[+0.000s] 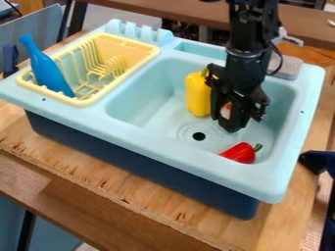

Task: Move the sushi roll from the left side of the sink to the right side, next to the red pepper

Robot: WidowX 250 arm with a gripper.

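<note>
The black gripper (231, 120) hangs low in the right part of the light blue sink basin (140, 100), over its middle. Just left of it a yellow bell pepper (197, 95) stands upright near the back of the basin; whether they touch I cannot tell. A small pale and red thing (226, 111) shows against the gripper, mostly hidden by it. A red pepper (241, 153) with a green stem lies at the front right of the basin, close to the drain (199, 136).
A yellow dish rack (144, 48) sits left of the basin, with a blue bottle (48, 69) leaning in it. The sink rests on a wooden table (140, 196). A grey block-like thing (286, 67) is at the back right rim, and a dark blue object (319, 162) at the right edge.
</note>
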